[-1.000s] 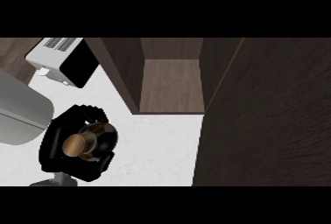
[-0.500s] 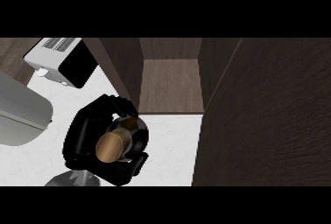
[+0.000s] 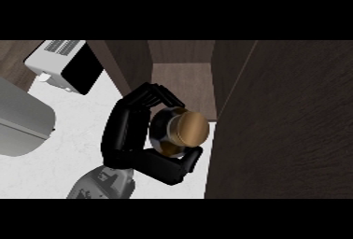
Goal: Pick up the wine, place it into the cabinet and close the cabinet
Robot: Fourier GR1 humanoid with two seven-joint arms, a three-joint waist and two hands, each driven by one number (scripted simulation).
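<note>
The wine bottle is seen from above as a round gold cap over dark glass. My left hand is shut on it, with the fingers curled over its far side and the thumb round its near side. Most of the bottle's body is hidden. The bottle sits just in front of the open cabinet, whose brown inner floor shows beyond it. The dark cabinet door stands open right beside the bottle, filling the right of the view. My right hand does not show.
A white and black toaster-like appliance stands at the back left. A large grey rounded body fills the left edge. White counter lies between it and my forearm.
My left hand has carried the bottle to the right and farther back, from the open counter up to the cabinet's opening beside the door.
</note>
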